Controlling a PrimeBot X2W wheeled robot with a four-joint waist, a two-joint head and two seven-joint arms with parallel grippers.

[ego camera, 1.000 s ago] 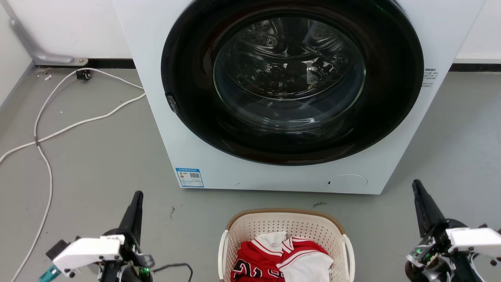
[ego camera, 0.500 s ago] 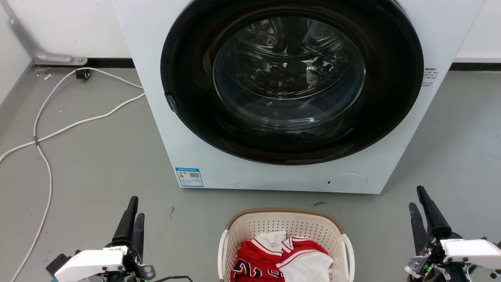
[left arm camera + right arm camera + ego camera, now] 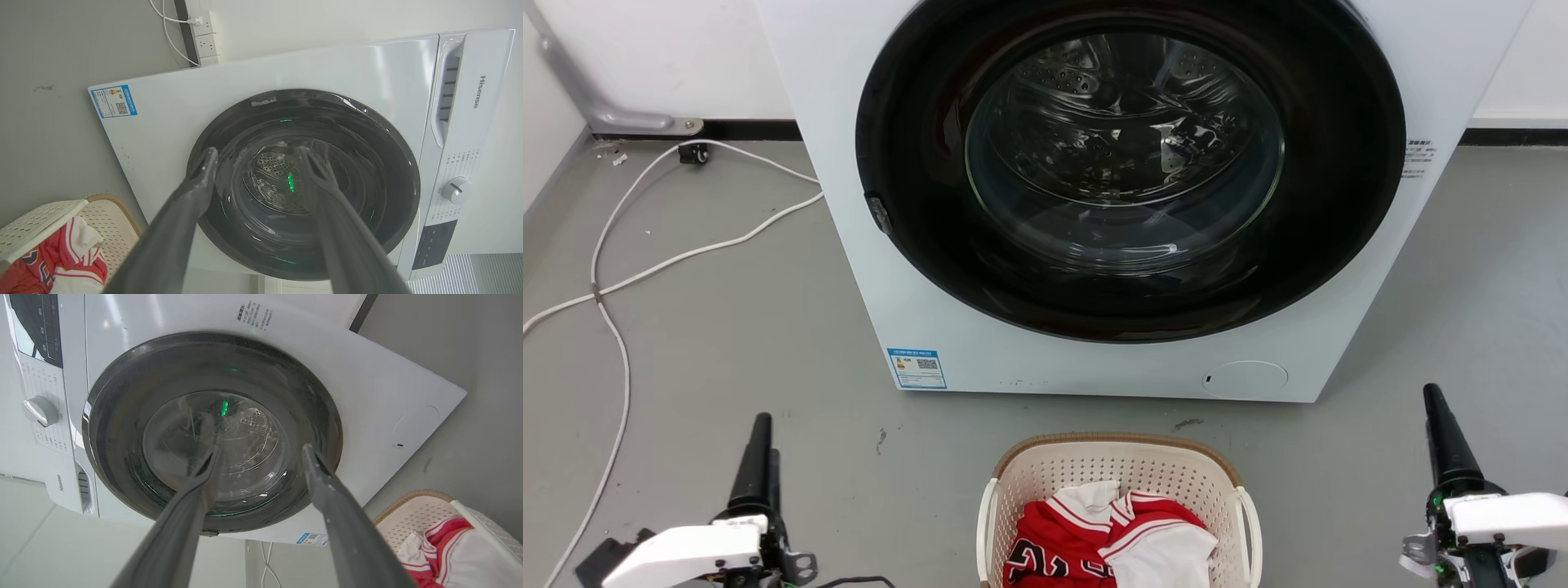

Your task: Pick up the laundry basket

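The cream perforated plastic laundry basket (image 3: 1086, 469), brown-rimmed and holding red-and-white clothes (image 3: 1094, 539), sits on the grey floor (image 3: 768, 351) near the white front-loading washing machine (image 3: 1339, 343). The left gripper (image 3: 765, 437) and right gripper (image 3: 1432, 396) flank it, well apart, fingers spread and empty. A white cable (image 3: 613, 327) trails leftward.

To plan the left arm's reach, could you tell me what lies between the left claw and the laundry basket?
Head view: bare grey floor, with one small dark scuff, separates the left claw from the laundry basket.
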